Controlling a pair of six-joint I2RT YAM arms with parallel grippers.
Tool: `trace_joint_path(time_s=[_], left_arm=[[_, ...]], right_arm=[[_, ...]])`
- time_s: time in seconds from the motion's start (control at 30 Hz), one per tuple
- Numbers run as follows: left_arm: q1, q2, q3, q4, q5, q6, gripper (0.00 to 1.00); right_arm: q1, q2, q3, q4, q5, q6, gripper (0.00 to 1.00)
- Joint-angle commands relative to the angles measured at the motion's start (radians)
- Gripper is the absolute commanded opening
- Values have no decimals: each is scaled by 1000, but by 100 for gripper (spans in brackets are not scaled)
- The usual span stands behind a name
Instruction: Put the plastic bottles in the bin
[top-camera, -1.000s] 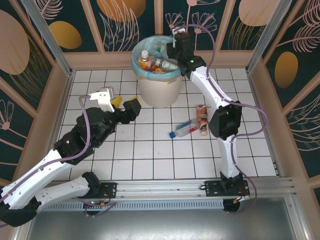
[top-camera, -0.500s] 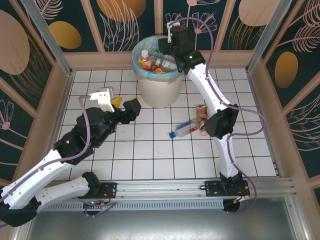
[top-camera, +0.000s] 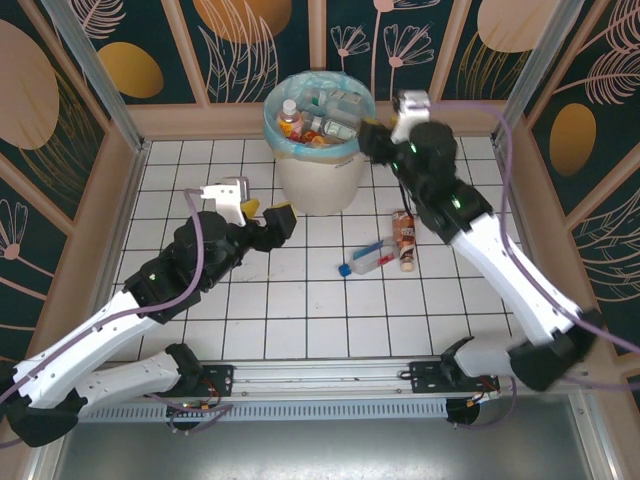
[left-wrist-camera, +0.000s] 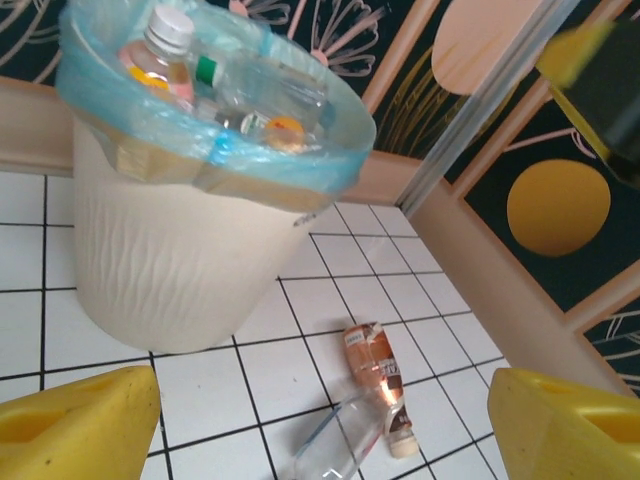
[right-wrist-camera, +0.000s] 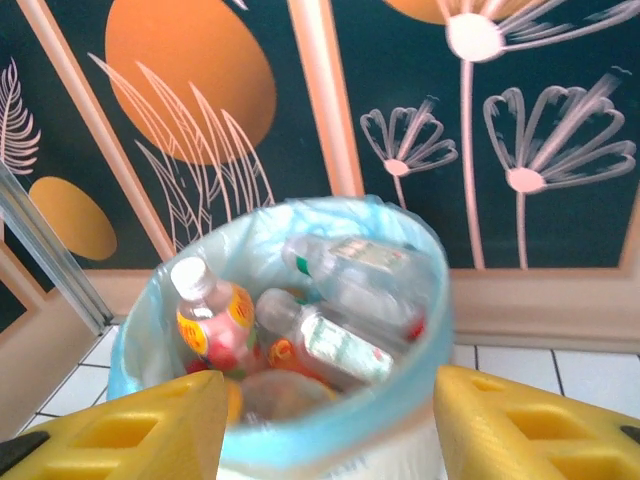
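Two of the plastic bottles (left-wrist-camera: 372, 352) lie on the white-tiled tabletop (top-camera: 300, 300), right of its middle and on the near side of the bin (top-camera: 315, 185). The clear bottle (top-camera: 370, 257) lies slantwise, its blue cap pointing near-left and its base far-right. The pink bottle (top-camera: 404, 235) lies just beside that base, its long axis running far to near with the cap at the near end. Whether the two touch I cannot tell. The bin stands at the middle of the far edge, lined with a light blue bag (left-wrist-camera: 330, 150), and is heaped with bottles. A white-capped bottle (right-wrist-camera: 208, 320) stands upright at its left side, and clear ones (right-wrist-camera: 340, 345) lie across the top.

The left hand (top-camera: 265, 213) hovers over the tabletop on the near-left of the bin. Its yellow fingers (left-wrist-camera: 80, 420) are spread wide, holding and touching nothing. The right hand (right-wrist-camera: 325, 425) is at the bin's right rim, pointed across it, fingers wide apart and empty.

Half a second ago the right hand was over the bin's mouth. It has now drawn back to the right, and its arm has swung out toward the right edge. The left hand has moved a little toward the bin. The two bottles on the tabletop lie where they lay.
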Motion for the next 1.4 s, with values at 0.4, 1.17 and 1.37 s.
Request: trace_joint_path(time_s=[0.4, 1.17, 1.37], left_arm=[[-3, 267, 66, 120, 311, 109, 84], [-1, 298, -316, 214, 206, -90, 85], [-2, 276, -375, 202, 176, -139, 86]], right_arm=[[-1, -266, -232, -423, 82, -164, 54], [238, -155, -603, -172, -189, -763, 48], [241, -47, -625, -84, -201, -901, 51]])
